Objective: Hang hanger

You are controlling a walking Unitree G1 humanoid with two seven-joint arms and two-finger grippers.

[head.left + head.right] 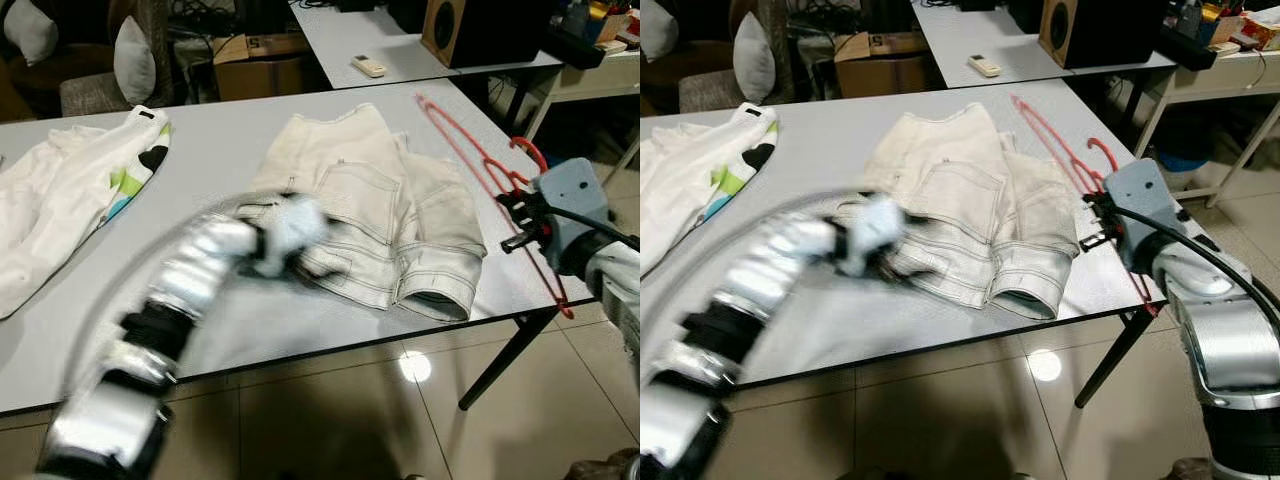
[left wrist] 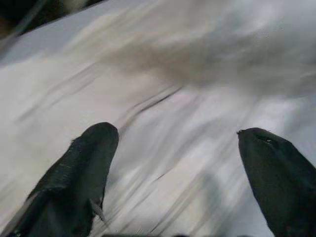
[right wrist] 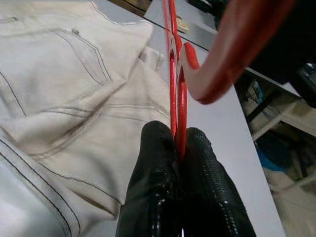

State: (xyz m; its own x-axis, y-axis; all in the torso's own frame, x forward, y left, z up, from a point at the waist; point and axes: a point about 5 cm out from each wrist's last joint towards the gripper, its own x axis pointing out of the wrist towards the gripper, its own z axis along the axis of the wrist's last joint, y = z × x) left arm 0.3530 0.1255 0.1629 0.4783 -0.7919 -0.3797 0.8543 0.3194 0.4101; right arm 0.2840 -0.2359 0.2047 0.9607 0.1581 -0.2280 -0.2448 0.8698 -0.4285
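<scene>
Blurred left end effector, black fingers spread, sweeps low over the cream folded denim shorts mid grey tabletop. Right end effector is pressed together, pinching the thin red plastic hanger at the tabletop's right edge. Hanger's long axis runs away from the robot along that edge, hook beside the right end effector, so the right arm is nearer.

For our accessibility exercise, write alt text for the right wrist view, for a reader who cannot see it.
Two black fingers of the right gripper are shut on a red hanger, whose hook curves overhead. Folded cream trousers lie beside it on the grey table.
</scene>
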